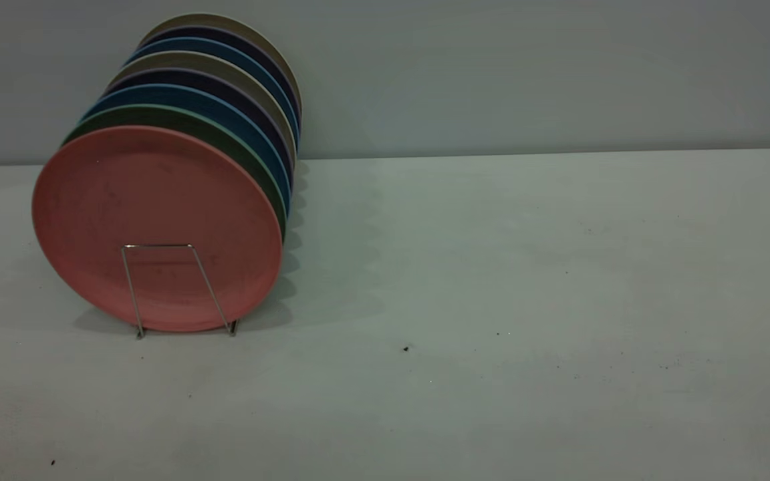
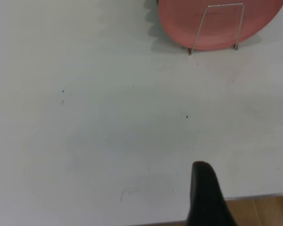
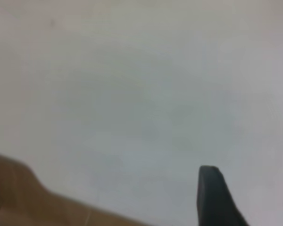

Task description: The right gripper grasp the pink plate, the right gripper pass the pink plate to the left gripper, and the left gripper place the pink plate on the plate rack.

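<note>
Exterior view: the pink plate [image 1: 158, 224] stands upright at the front of the plate rack [image 1: 178, 288] in the left half of the frame, on the desk [image 1: 525, 300]; neither arm appears.

Left wrist view: the plate lies at the upper right, well apart from the left gripper [image 2: 205, 197], of which only one finger shows, so I cannot tell its opening.

Right wrist view: the right gripper [image 3: 250, 197] at the lower right hangs spread, empty; no plate is visible.
</note>
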Robot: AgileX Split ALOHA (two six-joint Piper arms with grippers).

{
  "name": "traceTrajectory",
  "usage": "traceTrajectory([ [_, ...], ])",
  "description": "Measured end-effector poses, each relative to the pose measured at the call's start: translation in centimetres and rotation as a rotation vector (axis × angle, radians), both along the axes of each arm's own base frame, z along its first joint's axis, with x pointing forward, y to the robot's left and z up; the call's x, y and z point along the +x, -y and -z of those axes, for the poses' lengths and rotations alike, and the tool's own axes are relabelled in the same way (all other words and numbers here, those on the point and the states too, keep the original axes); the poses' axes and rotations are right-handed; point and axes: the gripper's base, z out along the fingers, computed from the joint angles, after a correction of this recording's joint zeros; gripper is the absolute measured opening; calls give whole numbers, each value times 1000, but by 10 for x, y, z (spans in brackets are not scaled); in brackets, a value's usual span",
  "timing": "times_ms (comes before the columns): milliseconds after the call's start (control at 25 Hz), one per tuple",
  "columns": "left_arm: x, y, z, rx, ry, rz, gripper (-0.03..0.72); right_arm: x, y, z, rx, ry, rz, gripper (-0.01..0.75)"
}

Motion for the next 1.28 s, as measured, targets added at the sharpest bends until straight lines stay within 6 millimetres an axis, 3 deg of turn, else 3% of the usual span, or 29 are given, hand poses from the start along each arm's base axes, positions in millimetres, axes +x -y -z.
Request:
traceTrajectory([
  [160, 0, 0, 0, 1, 0, 4, 476, -10, 0, 1, 4, 63, -2, 376],
  [1280, 0, 0, 0, 0, 0, 4, 476, -10, 0, 1, 4, 65, -2, 376],
])
